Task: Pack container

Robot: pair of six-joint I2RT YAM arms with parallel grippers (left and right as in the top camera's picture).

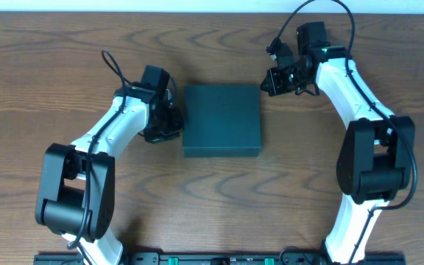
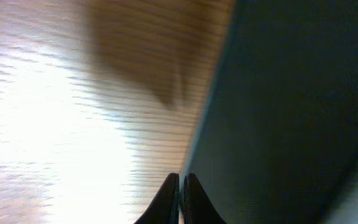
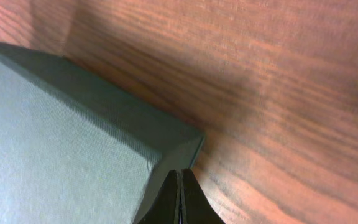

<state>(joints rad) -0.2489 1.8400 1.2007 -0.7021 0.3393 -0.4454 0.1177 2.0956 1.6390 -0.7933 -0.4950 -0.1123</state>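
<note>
Overhead view shows the dark teal-green container [image 1: 221,120] lying flat in the middle of the wooden table [image 1: 65,44], with its lid down, so that only a plain square top is seen. The left gripper [image 1: 175,120] is just beside the left wall of the container, about at the half of that side; whether it touches the wall I cannot tell. The right gripper [image 1: 269,81] is near the far right corner of the container, a little outside it. In the left wrist view the two fingers [image 2: 168,205] are pressed together with only a thin line between them and nothing held. The container [image 2: 291,112] fills the right part of this picture as a dark wall, close beside the tips. In the right wrist view the fingers [image 3: 168,208] are also closed tip against tip and empty. They point to a corner of the container [image 3: 55,143], whose textured top and a narrow side wall are seen, and the tips are just at this corner, with the table behind.
</note>
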